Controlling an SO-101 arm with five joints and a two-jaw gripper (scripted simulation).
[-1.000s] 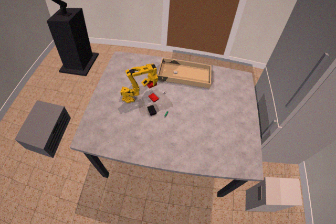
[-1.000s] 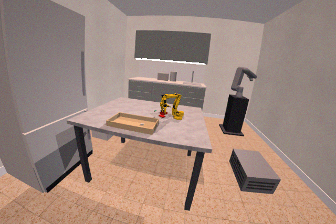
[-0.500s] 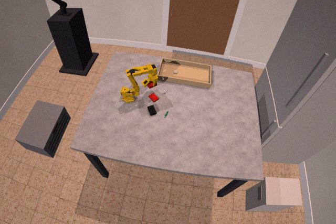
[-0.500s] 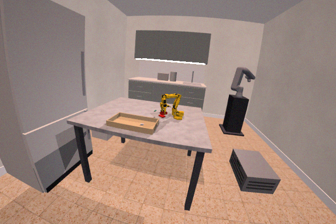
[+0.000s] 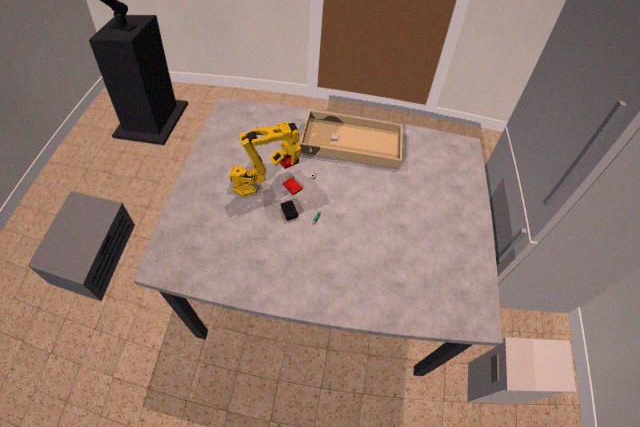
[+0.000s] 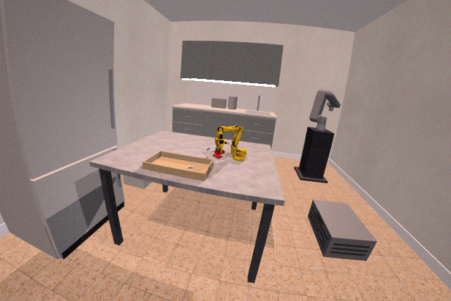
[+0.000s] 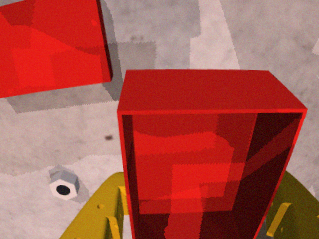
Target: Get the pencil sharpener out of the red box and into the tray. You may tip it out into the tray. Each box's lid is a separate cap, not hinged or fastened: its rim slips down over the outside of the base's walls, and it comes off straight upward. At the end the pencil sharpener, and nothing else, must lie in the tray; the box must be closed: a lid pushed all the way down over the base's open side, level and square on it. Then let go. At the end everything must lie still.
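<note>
Pencil sharpener (image 5: 334,138) (image 6: 189,167) sits in the tray (image 5: 351,155) (image 6: 174,171), hex nut (image 5: 313,175) (image 6: 207,157) (image 7: 64,185) outside.

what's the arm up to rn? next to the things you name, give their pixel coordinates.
The yellow arm's gripper (image 5: 290,159) (image 6: 219,151) (image 7: 191,219) is holding the open red box base (image 5: 287,162) (image 7: 211,90), its visible interior empty. The red lid (image 5: 292,185) (image 7: 55,50) lies apart on the table. A small pale item, likely the pencil sharpener (image 5: 334,138) (image 6: 190,167), is in the tray (image 5: 356,156) (image 6: 175,173). Closing the box remains.
</note>
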